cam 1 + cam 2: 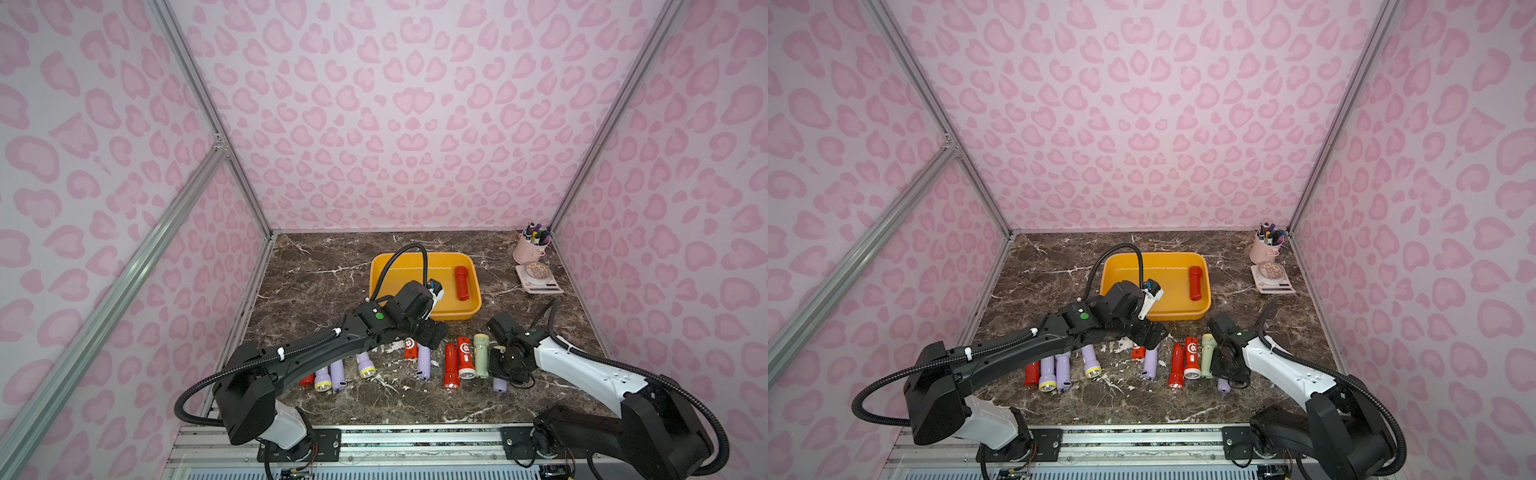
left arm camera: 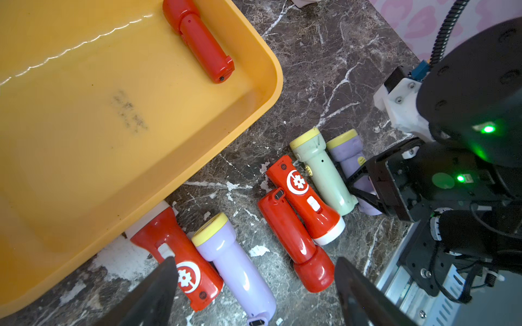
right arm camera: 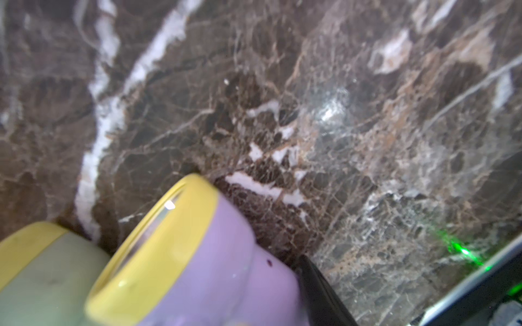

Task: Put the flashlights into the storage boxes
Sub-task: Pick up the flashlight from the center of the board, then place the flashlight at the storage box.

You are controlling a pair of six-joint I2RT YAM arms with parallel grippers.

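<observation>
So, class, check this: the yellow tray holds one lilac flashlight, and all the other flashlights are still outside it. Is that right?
Not quite. The one flashlight in the yellow tray is red, not lilac; both top views show it. The other flashlights are indeed still outside it.

Left arm: my links are matte black, with a white shell at the shoulder and a round green sticker near the wrist. A black ribbed hose runs along me, bound by white zip ties. Right arm: white forearm, black joints, same ribbed hose, green lamp lit. Left gripper: black wedge fingers.
</observation>
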